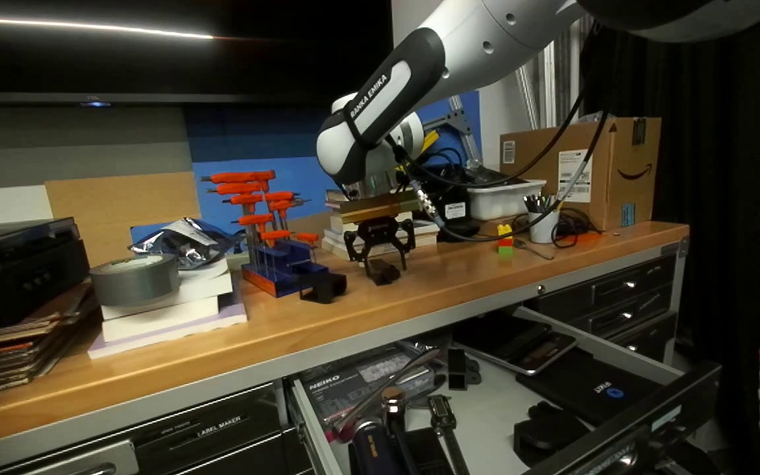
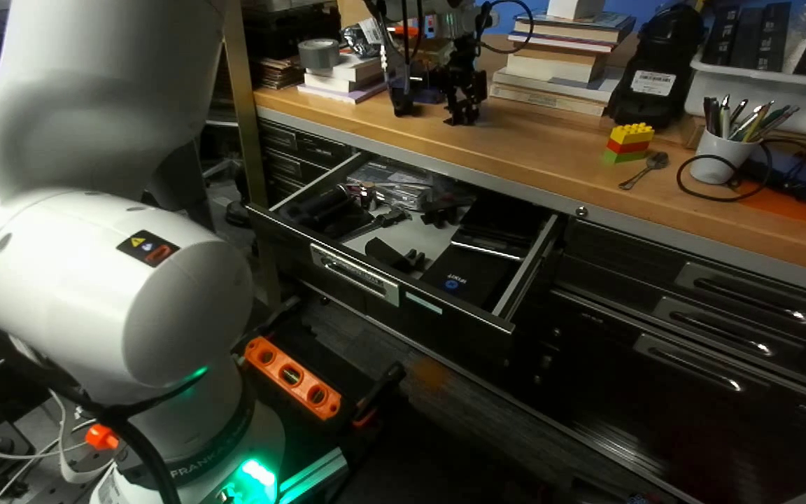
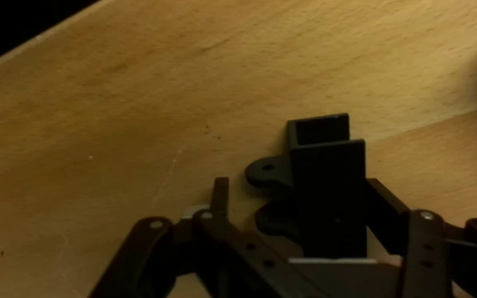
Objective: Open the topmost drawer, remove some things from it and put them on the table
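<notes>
Wrist view: our gripper (image 3: pixel 297 188) stood with its fingers spread wide to either side of a black bracket (image 3: pixel 329 194), clamped on nothing. One finger (image 3: pixel 387 219) lay against or just beside the bracket's flat wall, we could not tell which; a plain gap showed between the opposite finger and the two rounded tabs. Beneath, the bracket appeared to rest on the wooden table (image 3: pixel 139 124). We judged the step in hand to be the set-down, with this piece let go, though we could not rule out a grasp about to be made. If it was the release, the next move called, in our reading, for a straight lift with the fingers wide, since a sideways drift could have caught a tab or tipped the piece. A little farther off, in an exterior view, a second black piece (image 1: pixel 324 288) sat on the table at the foot of a blue-and-red tool stand (image 1: pixel 278 260), touching or just beside it, and we would have wanted room around both. Well apart, below the table's edge, the topmost drawer (image 1: pixel 492 402) stood pulled out in both exterior views; we counted that step done. Inside lay a like-shaped black piece (image 1: pixel 458 369) and, by the drawer front, a chunky black piece (image 1: pixel 545 432), our likely targets if more was to come out.
</notes>
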